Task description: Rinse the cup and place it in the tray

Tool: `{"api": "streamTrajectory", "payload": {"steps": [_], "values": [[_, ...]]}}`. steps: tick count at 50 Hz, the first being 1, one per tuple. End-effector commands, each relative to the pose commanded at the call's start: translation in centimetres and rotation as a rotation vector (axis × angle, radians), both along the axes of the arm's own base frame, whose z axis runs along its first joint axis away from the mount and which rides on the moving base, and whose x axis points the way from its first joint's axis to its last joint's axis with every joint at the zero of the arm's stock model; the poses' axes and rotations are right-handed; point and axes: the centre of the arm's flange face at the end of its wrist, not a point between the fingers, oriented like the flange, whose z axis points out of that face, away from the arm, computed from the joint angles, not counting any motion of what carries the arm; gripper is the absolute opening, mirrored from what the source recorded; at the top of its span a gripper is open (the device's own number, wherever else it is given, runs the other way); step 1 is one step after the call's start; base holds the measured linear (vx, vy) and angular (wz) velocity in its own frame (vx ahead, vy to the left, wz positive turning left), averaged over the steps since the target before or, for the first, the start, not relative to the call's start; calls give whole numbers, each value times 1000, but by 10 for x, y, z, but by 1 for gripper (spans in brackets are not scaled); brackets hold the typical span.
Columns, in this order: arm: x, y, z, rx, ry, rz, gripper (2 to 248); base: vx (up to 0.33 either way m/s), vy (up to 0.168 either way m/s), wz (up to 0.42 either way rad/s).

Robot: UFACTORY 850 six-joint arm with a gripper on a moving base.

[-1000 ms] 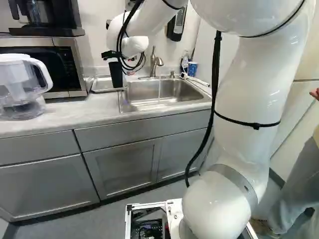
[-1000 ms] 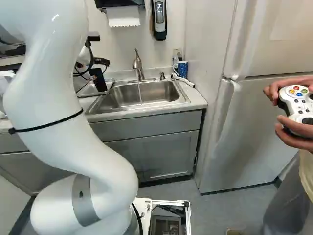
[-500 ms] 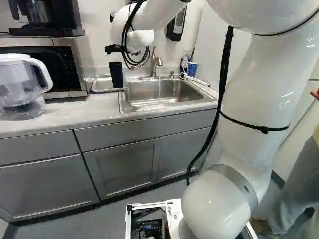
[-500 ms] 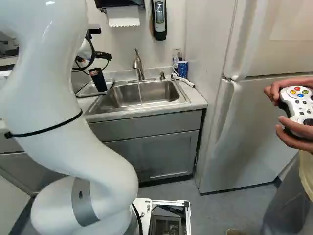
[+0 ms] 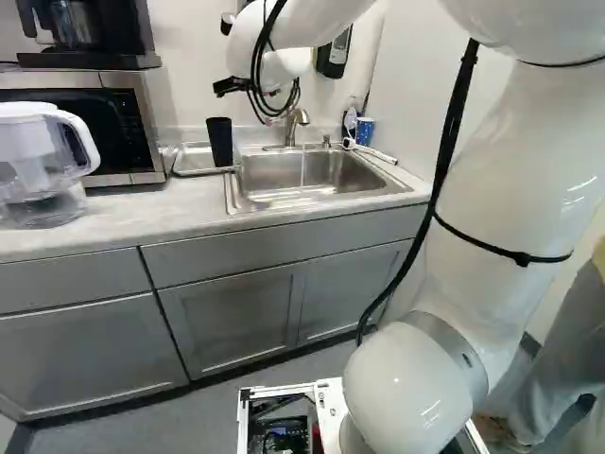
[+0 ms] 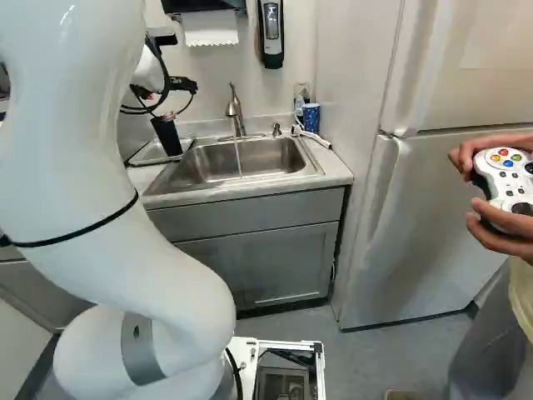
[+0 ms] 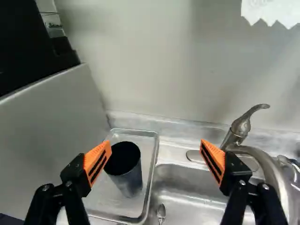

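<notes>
My gripper (image 6: 182, 85) hangs above the counter near the black cup (image 6: 166, 135); in the left base view the cup is in plain sight. The wrist view shows my gripper (image 7: 156, 159) wide open with nothing held. The cup (image 7: 127, 171) stands upright in the metal tray (image 7: 153, 173), beyond the fingers and closer to one orange pad (image 7: 97, 161) than to the other. In the left base view the cup (image 5: 219, 142) rises from the tray (image 5: 194, 161), left of the sink (image 5: 326, 175).
A thin stream of water runs from the faucet (image 6: 236, 108) into the sink. A spoon (image 7: 161, 213) lies beside the tray. The microwave (image 5: 123, 128) and a water pitcher (image 5: 43, 165) stand left of the tray. A blue cup (image 5: 365, 130) is at the sink's far right corner.
In the left base view my wrist has moved right, away from the cup, with the upper arm swinging right too. The cup stays standing in the tray. The base has not moved.
</notes>
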Motion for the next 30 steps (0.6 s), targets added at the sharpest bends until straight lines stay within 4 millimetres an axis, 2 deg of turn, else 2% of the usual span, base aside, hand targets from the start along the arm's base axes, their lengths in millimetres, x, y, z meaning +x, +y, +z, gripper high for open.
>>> {"api": "streamTrajectory", "payload": {"steps": [30], "values": [[-11,-49,30,-56,-31,-48,247,0,0,0]]}}
